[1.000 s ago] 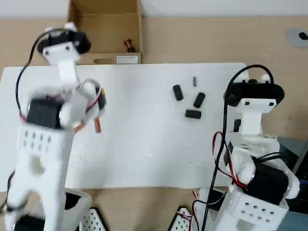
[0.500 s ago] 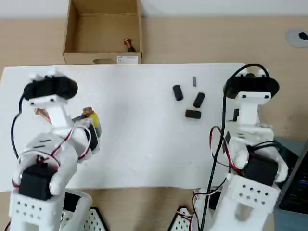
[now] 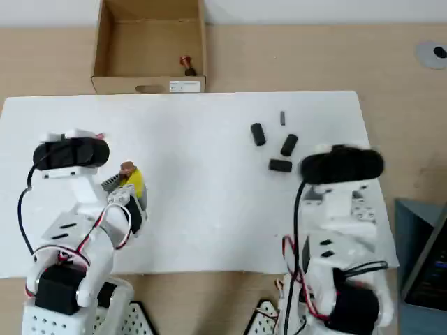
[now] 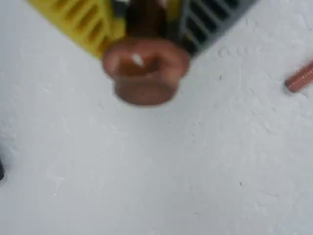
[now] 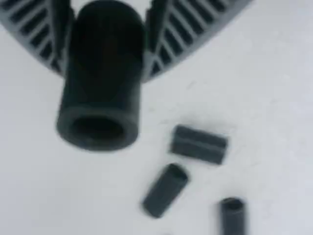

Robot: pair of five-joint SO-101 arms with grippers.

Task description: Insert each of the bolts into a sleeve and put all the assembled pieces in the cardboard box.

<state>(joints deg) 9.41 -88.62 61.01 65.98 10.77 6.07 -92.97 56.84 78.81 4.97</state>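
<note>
**A:** What did the left jaws have?

**B:** They were shut on a bolt (image 4: 145, 73). It was copper-coloured, with its head turned toward the wrist camera. A yellow finger (image 4: 73, 22) pinched it on one side and a grey finger (image 4: 215, 19) on the other. Seen from above, the left arm (image 3: 70, 209) stood at about 8 o'clock on the white surface (image 3: 209, 223), and the bolt's head showed at the tip of the yellow finger.

**A:** Anything close by?

**B:** A second bolt (image 4: 299, 78) lay on the surface near those jaws. Only the end of its shaft was visible in the left wrist view.

**A:** And the right jaws?

**B:** They were clamped round a black sleeve (image 5: 100, 83), which was gripped by its sides with its open end toward the camera. The right arm (image 3: 342, 167) stood at about 4 o'clock on the surface.

**A:** What lay beyond it?

**B:** Three loose sleeves (image 3: 280, 165) lay on their sides at about 2 o'clock from the middle of the surface. They were near one another but not touching. The nearest was just at 10 o'clock of the right arm's wrist. At 12 o'clock of the group sat a small grey piece (image 3: 282, 118), too small for me to tell what it was.

**A:** And the box?

**B:** The box (image 3: 126, 85) sat open at 11 o'clock, with its near wall against the far edge of the white surface. One assembled piece (image 3: 186, 65) lay in its 4 o'clock corner, a copper head on a dark body.
</note>
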